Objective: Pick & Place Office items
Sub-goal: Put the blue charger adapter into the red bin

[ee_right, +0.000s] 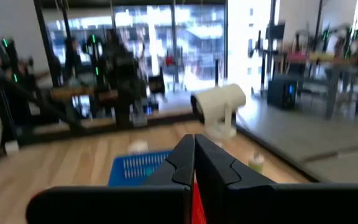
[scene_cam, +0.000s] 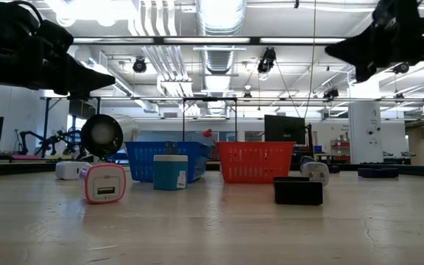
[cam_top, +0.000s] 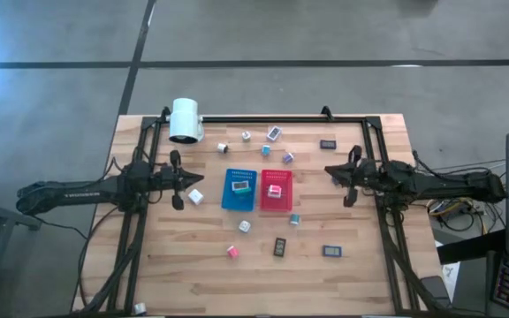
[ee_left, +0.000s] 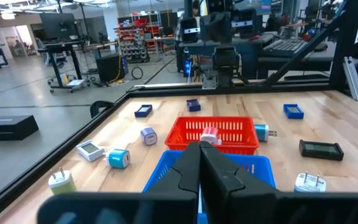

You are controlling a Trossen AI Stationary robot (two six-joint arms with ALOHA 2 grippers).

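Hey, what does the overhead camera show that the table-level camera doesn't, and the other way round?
Only the high view shows the whole arms, the left gripper and right gripper flanking the trays, and two items inside the blue tray and one inside the red. Only the low view shows the room behind with its ceiling ducts, and a pink charger from the side. Both show the blue tray, red tray and white cylinder.

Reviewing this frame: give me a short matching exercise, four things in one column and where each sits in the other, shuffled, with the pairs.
Things:
1. blue tray
2. red tray
3. white cylinder
4. left gripper

Places:
A. far left corner of the table
B. beside the blue tray, on its right
C. centre, left of the red tray
D. left of the blue tray

Pairs: 1-C, 2-B, 3-A, 4-D
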